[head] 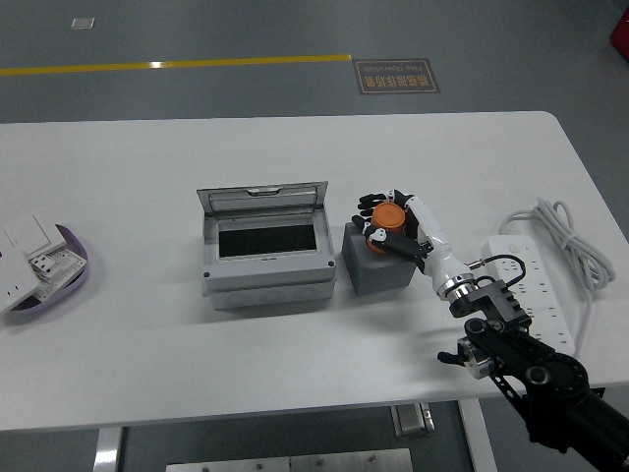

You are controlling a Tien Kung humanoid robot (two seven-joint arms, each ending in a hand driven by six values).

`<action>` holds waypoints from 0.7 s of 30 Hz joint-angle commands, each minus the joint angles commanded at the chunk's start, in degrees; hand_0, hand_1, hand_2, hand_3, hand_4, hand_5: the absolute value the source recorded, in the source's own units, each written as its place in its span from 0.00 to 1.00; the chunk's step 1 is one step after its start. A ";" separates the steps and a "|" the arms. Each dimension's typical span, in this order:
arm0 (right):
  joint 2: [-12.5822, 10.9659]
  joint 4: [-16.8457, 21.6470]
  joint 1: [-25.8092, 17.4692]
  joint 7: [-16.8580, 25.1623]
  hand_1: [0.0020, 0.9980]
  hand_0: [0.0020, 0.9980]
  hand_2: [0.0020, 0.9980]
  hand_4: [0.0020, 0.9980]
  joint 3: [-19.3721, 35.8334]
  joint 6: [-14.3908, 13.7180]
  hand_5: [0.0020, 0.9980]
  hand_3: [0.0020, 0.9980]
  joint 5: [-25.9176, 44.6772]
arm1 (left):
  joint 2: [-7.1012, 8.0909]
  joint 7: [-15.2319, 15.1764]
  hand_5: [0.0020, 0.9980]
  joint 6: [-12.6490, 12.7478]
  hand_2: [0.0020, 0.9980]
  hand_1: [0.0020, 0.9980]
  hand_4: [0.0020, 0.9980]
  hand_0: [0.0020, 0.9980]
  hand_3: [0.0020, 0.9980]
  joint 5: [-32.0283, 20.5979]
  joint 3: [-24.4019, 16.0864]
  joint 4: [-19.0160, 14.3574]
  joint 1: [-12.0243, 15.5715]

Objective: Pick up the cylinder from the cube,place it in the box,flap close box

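- Right hand (391,224): entered from lower right on a black arm w/ white forearm; fingers were wrapped round the orange cylinder (387,218), thumb on the near side, other fingertips on the far side.
- Cylinder: sat over the top of the grey cube (377,259), toward its far right part; whether it touched the cube's top or was just clear of it could not be told.
- Cube: stood just right of the box (265,267), nearly touching it.
- Box: grey, w/ dark opening exposed; its clear flap (262,198) stood raised at the far edge.
- White table (295,157): carried all items.
- Lilac tray (71,258) w/ white switch parts: at the table's left edge, well apart from the box.
- White power strip (536,285) w/ coiled cable (570,236): at the right side, near the arm.
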 joint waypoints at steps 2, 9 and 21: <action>0.01 0.03 0.05 -0.13 0.60 0.54 0.57 0.63 -0.21 -0.06 0.10 0.57 -0.04 | 0.01 0.02 0.17 -0.04 0.60 0.61 0.64 0.59 0.62 0.09 0.09 0.00 -0.09; -0.08 0.37 0.08 -0.28 0.60 0.62 0.54 0.52 -0.52 -0.41 0.00 0.55 0.03 | 0.01 0.09 0.16 -0.10 0.60 0.61 0.63 0.59 0.62 0.14 0.28 0.00 -0.16; -0.08 1.87 -0.15 -0.33 0.42 0.37 0.41 0.00 -0.54 -1.55 0.00 0.37 -0.75 | 0.06 0.10 0.16 -0.11 0.61 0.61 0.63 0.59 0.62 0.13 0.36 0.00 -0.20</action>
